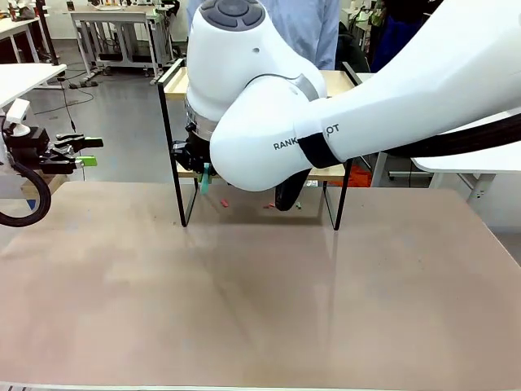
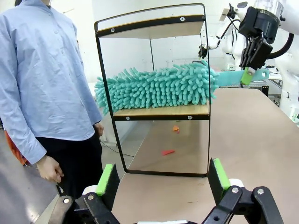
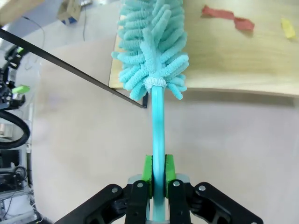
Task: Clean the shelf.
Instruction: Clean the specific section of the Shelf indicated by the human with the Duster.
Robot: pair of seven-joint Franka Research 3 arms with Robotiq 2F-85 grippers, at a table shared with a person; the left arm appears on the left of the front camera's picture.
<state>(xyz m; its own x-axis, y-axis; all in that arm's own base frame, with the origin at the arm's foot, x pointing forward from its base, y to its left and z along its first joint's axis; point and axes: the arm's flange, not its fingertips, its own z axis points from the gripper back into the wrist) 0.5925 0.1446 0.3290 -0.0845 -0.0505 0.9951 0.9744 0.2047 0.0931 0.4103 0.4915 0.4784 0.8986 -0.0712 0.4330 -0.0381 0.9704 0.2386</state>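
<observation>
Task judged mid-way; the shelf [image 2: 161, 112] stands at the far side of the table [image 1: 260, 309], in front of a person [image 2: 42, 79]; right gripper [image 3: 158, 175] is clamped tight on the handle of a teal duster [image 2: 154, 88], whose fluffy head lies along the lower board. Not clean yet: 1 red scrap [image 3: 227, 16] and 1 yellow scrap [image 3: 288, 28] are seen on that board beside the head. A few scraps, red, orange and greenish, lie on the table under the shelf, probably swept off. Contents of the 2 tiers: lower board holds the duster head plus those 2 scraps; top board's upper face is mostly hidden by the right arm, and nothing is seen on the visible ends. Left gripper [image 2: 163, 170] is held off to the robot's left, jaws spread wide, nothing between them. Left to do, by estimate: clear the last scraps off the lower board, then check the top.
</observation>
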